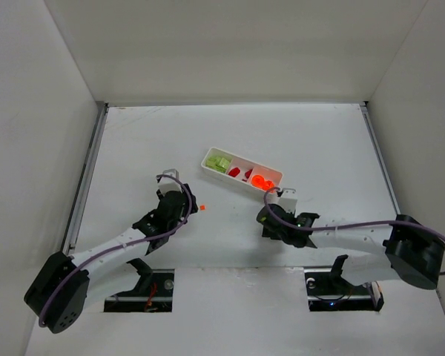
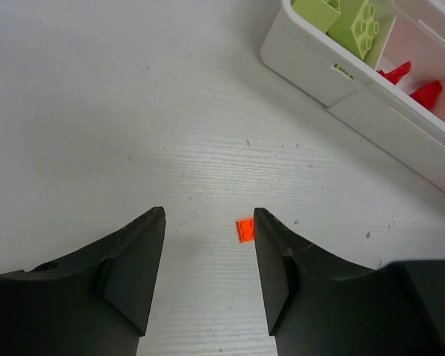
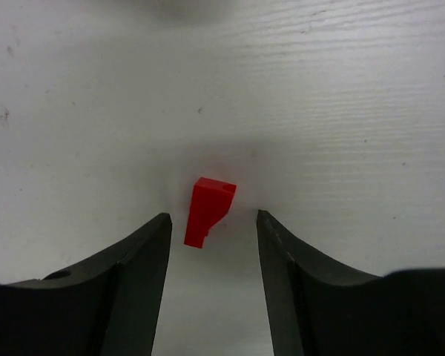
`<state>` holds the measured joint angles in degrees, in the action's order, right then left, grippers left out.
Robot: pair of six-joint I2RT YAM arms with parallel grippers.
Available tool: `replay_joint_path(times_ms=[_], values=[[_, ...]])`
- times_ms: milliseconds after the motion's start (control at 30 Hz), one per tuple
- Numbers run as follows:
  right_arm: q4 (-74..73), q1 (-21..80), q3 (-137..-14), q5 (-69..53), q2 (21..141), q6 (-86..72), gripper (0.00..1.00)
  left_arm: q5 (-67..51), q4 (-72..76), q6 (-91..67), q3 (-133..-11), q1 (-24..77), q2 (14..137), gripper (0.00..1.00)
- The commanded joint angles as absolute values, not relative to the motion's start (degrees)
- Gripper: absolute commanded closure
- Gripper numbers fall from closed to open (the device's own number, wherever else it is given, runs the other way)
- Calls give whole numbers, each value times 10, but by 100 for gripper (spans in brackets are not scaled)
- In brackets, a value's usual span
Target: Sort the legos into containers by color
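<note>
The right gripper point(image 3: 213, 222) is spread, and a red piece point(image 3: 209, 210) lies on the counter point(image 3: 319, 111) between its fingers. The piece's long axis runs roughly 12 to 6 o'clock, so closing should catch its narrow sides. The left gripper point(image 2: 209, 222) is spread too, with an orange piece point(image 2: 245, 229) just inside its right finger and the tray point(image 2: 319, 63) at 2 o'clock. Overhead, the red piece is hidden; only the right wrist camera shows it.
</note>
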<state>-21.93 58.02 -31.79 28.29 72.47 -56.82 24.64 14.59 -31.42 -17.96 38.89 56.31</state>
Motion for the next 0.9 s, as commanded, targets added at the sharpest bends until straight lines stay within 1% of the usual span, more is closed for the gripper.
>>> replay_joint_path(times_ms=[0, 133, 167, 233, 400, 500, 600, 700, 767, 867], values=[[-207, 588, -354, 301, 761, -597, 51, 251, 188, -323, -174, 384, 549, 51], [-211, 591, -371, 322, 796, -599, 78, 249, 195, -323, -176, 394, 564, 51], [-214, 599, -374, 329, 797, -601, 82, 249, 197, -323, -177, 397, 568, 51], [-223, 615, -387, 336, 787, -597, 86, 249, 202, -323, -177, 398, 577, 50], [-225, 627, -468, 347, 754, -512, 86, 242, 202, -322, -186, 400, 604, 48], [-174, 587, -516, 339, 766, -434, 86, 241, 205, -319, -194, 406, 631, 48], [-101, 536, -542, 324, 793, -375, 85, 243, 207, -317, -202, 421, 649, 48], [-41, 484, -573, 274, 836, -342, 84, 245, 217, -312, -209, 433, 677, 48], [-26, 463, -598, 250, 868, -329, 83, 245, 218, -310, -214, 437, 689, 49], [-18, 453, -634, 243, 906, -317, 83, 253, 227, -303, -215, 442, 707, 49]])
